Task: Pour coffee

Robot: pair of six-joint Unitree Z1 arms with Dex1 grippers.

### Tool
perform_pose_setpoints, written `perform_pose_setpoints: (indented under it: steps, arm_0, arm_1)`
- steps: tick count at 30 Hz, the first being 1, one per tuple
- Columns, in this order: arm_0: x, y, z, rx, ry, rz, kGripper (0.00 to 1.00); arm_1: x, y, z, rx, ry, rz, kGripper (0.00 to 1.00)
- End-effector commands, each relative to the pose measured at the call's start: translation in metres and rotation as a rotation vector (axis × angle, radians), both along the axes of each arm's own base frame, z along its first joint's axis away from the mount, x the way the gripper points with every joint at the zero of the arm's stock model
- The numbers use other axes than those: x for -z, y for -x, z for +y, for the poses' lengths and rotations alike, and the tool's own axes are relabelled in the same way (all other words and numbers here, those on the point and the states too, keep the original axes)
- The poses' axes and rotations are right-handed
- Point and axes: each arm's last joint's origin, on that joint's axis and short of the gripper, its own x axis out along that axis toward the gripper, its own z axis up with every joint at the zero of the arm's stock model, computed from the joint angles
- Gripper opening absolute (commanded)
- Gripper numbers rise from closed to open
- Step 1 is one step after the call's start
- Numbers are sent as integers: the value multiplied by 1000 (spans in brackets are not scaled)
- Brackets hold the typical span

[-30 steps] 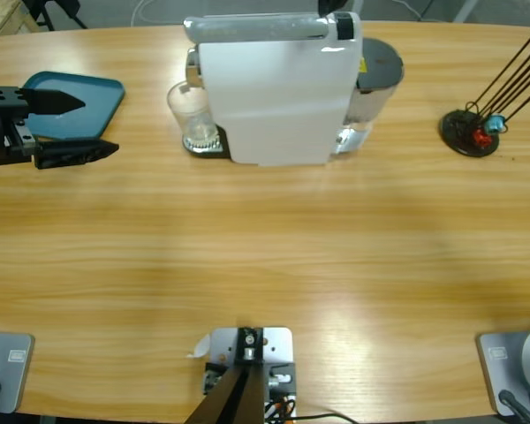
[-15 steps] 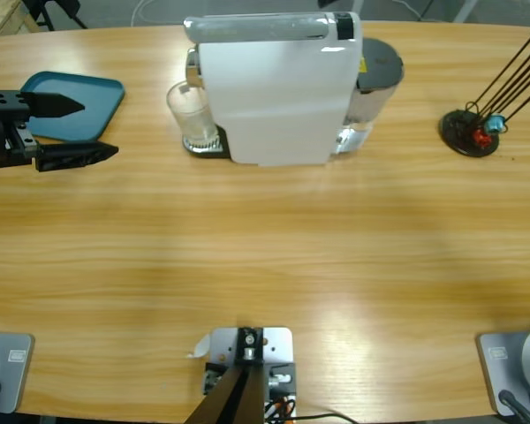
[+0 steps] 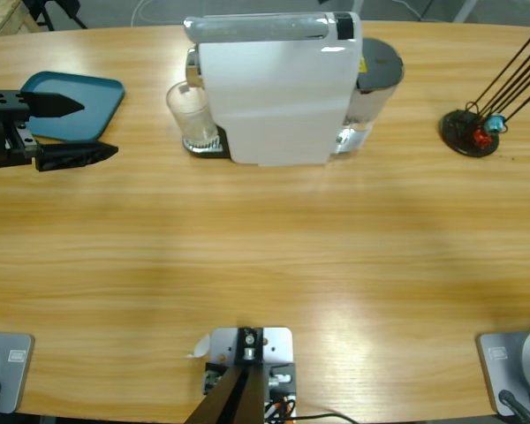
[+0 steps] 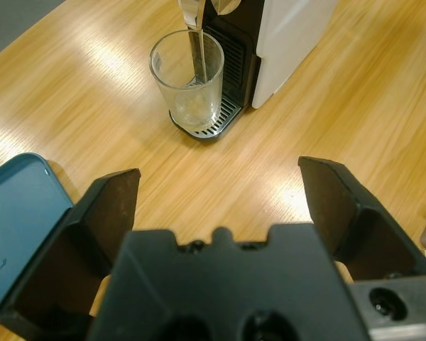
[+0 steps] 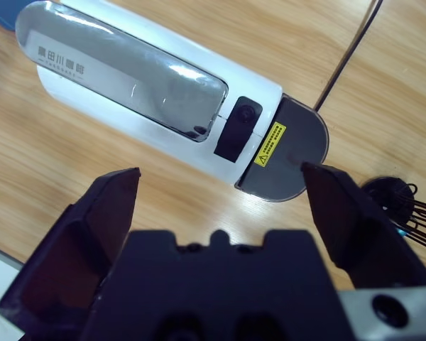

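Nothing is shifting — I'm keeping the left gripper [image 3: 75,128] waiting at the frame's left edge, jaws spread and empty, while coffee [image 4: 193,108] is streaming into the glass [image 4: 188,82] under the machine [image 3: 278,88].

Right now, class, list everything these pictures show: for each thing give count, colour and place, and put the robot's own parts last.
Long wooden table: one, light oak, under everything.
White coffee machine: one, white with a silver lid and grey rear tank, table's far middle.
Clear drinking glass: one, transparent, on the machine's drip tray under the spout.
Coffee: thin pale layer in the glass, a stream falling into it.
Teal tray: one, far left.
Black wire capsule stand: one, far right, holding a red and a blue capsule.
Left gripper: black, open, by the teal tray.
Right gripper: black, open, above the machine.
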Motion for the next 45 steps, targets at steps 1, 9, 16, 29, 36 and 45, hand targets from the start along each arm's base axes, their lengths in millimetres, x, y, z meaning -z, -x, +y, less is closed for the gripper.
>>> perform_pose_setpoints:
  steps: [1, 9, 16, 29, 36, 45]
  arm_0:
    - [8, 3, 2, -13, -19, 15, 968]
    - [7, 4, 3, -13, -16, 11, 968]
    - [5, 12, 8, -13, -11, 1, 968]
    - [6, 15, 7, 2, -5, 3, 968]
    - [-1, 23, 12, 1, 15, -22, 968]
    - [3, 29, 16, -6, 5, -4, 968]
  arm_1:
    - [-20, 30, -22, -11, 2, -33, 1000]
    - [-21, 94, -64, -78, -72, -101, 1000]
    - [38, 162, -117, -237, -206, -280, 1000]
    - [123, 227, -181, -240, -242, -323, 1000]
    - [128, 203, -168, -286, -188, -254, 1000]
    - [127, 203, -170, -274, -214, -249, 1000]
